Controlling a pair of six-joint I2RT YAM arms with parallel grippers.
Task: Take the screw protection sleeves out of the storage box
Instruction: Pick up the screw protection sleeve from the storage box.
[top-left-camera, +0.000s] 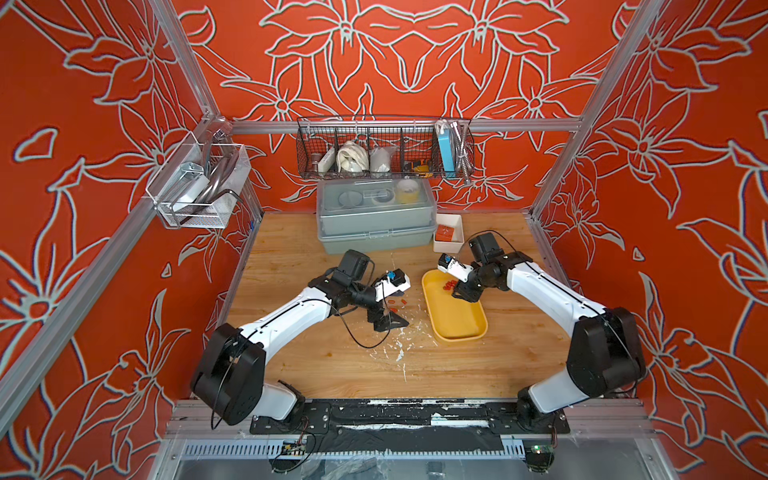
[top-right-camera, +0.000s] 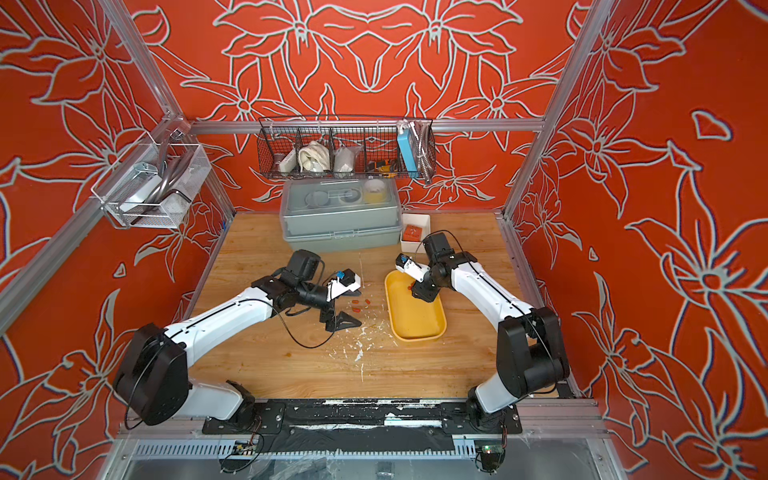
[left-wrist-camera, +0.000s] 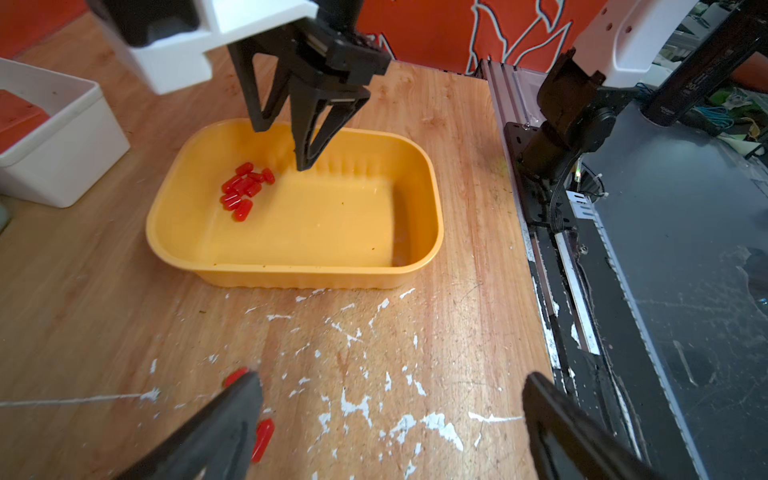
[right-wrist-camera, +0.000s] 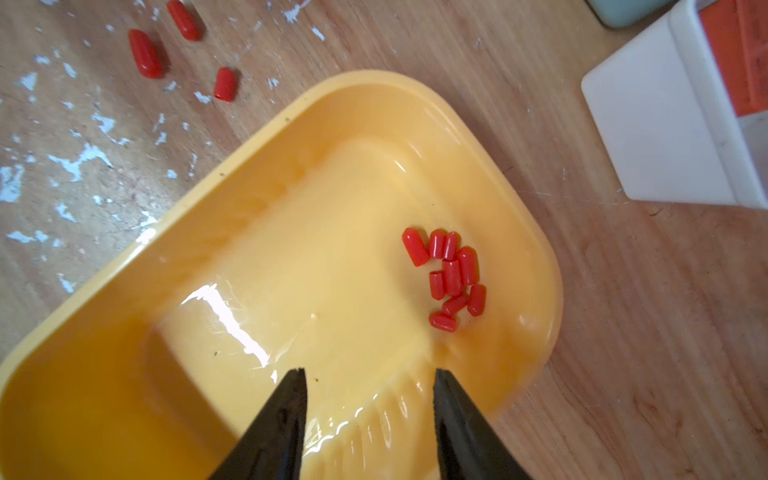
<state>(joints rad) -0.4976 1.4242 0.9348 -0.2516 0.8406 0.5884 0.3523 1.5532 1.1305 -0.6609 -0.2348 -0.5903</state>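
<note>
The mustard-yellow storage box (top-left-camera: 457, 320) (top-right-camera: 417, 322) (left-wrist-camera: 291, 278) (right-wrist-camera: 291, 249) lies on the wooden table. Several red screw protection sleeves (top-left-camera: 449, 285) (left-wrist-camera: 245, 189) (right-wrist-camera: 451, 274) are clustered at its far end. My right gripper (right-wrist-camera: 368, 372) (top-left-camera: 462, 296) hangs open above the box by its wall, just beside the cluster, with nothing between its fingers. A few more sleeves (top-left-camera: 397, 300) (top-right-camera: 359, 302) (right-wrist-camera: 145, 54) lie loose on the wood left of the box. My left gripper (left-wrist-camera: 390, 378) (top-left-camera: 388, 322) stands wide open and empty well above the table, with one loose sleeve (left-wrist-camera: 264, 438) beside a finger.
A small white bin (top-left-camera: 457, 220) (right-wrist-camera: 648, 124) holding an orange block stands just behind the box. The big grey lidded box (top-left-camera: 374, 224) sits at the back. White paint flecks (left-wrist-camera: 357, 407) mark the wood left of the box. The table's front edge meets a black rail (left-wrist-camera: 573, 291).
</note>
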